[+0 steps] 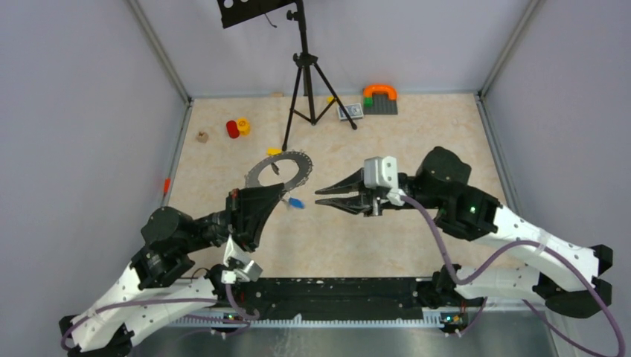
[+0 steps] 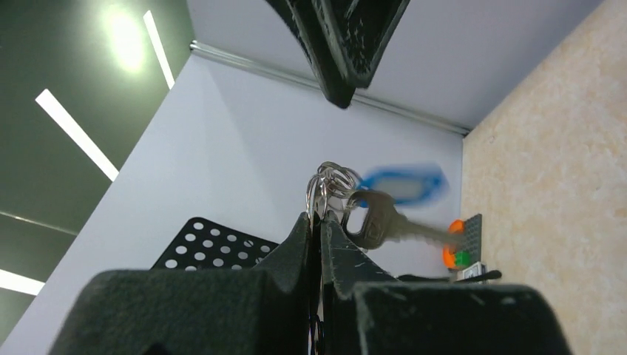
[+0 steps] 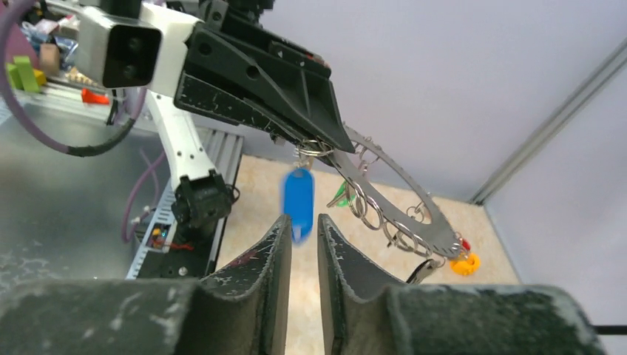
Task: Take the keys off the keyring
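Steel keyring [image 3: 399, 188] clamped in the shut left pincer [image 3: 325, 144]. Right pincer [image 3: 303, 222] barely parted, empty. The blue-tagged key [image 3: 298, 196] dangles just ahead: widen first, then grip its tag squarely.

Open tabletop [image 1: 417, 134] on the far right, tripod [image 1: 303, 71] standing behind the keyring [image 1: 257, 175], blue-tagged key [image 1: 296, 202] dangling beside it (blurred)

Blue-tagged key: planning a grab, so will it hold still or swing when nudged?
The blue-tagged key likely swings: it dangles from small split rings on the keyring, and its tag looks blurred. Probably light: far smaller than the keyring.
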Robot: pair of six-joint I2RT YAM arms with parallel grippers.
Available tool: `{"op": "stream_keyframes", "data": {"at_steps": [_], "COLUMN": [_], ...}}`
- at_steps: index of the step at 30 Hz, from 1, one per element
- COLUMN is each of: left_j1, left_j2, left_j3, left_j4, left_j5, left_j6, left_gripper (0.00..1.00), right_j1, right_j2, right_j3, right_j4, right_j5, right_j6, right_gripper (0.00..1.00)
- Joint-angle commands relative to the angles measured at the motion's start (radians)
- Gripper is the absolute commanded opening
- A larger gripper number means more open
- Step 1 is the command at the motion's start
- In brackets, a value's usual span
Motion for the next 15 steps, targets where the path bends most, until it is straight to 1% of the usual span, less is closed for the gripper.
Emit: {"op": "stream_keyframes", "data": {"at_steps": [1, 3, 8, 11, 13, 15], "left_j1": [0.005, 0.005, 0.005, 0.005, 0.005, 0.006], "left_j2": [-0.01, -0.006, 0.005, 0.023, 0.037, 0.045], "left_j3": [0.044, 0.051, 0.075, 0.113, 0.144, 0.164], "left_j4": [0.131, 0.127, 0.086, 0.009, -0.049, -0.089], "left_j5": [0.038, 0.046, 0.069, 0.081, 0.083, 0.087], "left_j6": [-0.058, -0.058, -0.036, 0.015, 0.051, 0.088], "left_gripper": [0.0, 0.0, 0.0, 0.0, 0.0, 0.0], "right_j1": [0.003, 0.003, 0.003, 0.004, 0.003, 0.003], "right_j2": [-0.059, -0.064, -0.061, -0.033, -0.016, -0.012], "right_j3": [0.059, 0.059, 0.057, 0.09, 0.112, 0.116], "right_j4": [0.0, 0.001, 0.014, -0.021, -0.057, -0.07], "right_j5": [-0.039, -0.045, -0.016, 0.0, 0.014, 0.017], "right_j6": [0.04, 0.049, 0.079, 0.098, 0.075, 0.025], "right_gripper": [0.22, 0.25, 0.26, 0.26, 0.26, 0.3]}}
